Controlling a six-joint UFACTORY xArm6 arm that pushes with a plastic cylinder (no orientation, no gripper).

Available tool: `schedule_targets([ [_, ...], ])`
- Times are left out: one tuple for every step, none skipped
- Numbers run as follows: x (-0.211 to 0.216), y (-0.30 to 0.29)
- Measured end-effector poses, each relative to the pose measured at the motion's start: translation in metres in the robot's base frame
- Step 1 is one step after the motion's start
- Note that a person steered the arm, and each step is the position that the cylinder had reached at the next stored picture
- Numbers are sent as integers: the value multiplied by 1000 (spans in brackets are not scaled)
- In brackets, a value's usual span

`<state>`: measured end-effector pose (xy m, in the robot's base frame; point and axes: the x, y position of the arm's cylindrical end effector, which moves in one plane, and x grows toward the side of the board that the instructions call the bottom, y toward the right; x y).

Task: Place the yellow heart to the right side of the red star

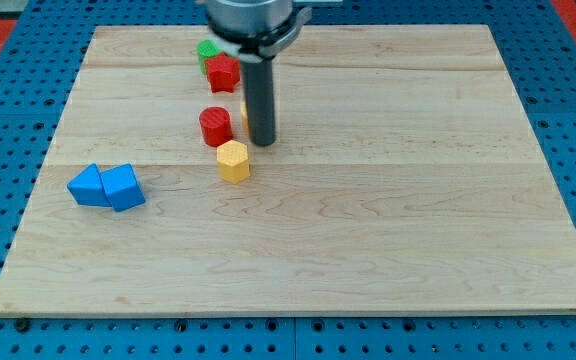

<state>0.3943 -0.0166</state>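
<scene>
The red star [223, 72] lies near the view's top, left of centre, touching a green block [207, 50] behind it. My rod comes down just right of the star, and my tip [261, 142] rests on the board below and to the right of it. A yellow sliver [244, 110] shows at the rod's left edge; the rest of that block is hidden, so I cannot tell its shape. A yellow block with a hexagon-like outline [233, 160] lies just below and left of my tip. A red round block [215, 126] sits left of the rod.
Two blue blocks, a left one [87, 185] and a right one [122, 187], touch each other at the view's left. The wooden board [418, 200] lies on a blue perforated table.
</scene>
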Motion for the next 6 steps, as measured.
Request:
schedule_targets([
  [-30, 14],
  [-28, 13],
  [-8, 31],
  [-6, -17],
  [-4, -43],
  [-23, -61],
])
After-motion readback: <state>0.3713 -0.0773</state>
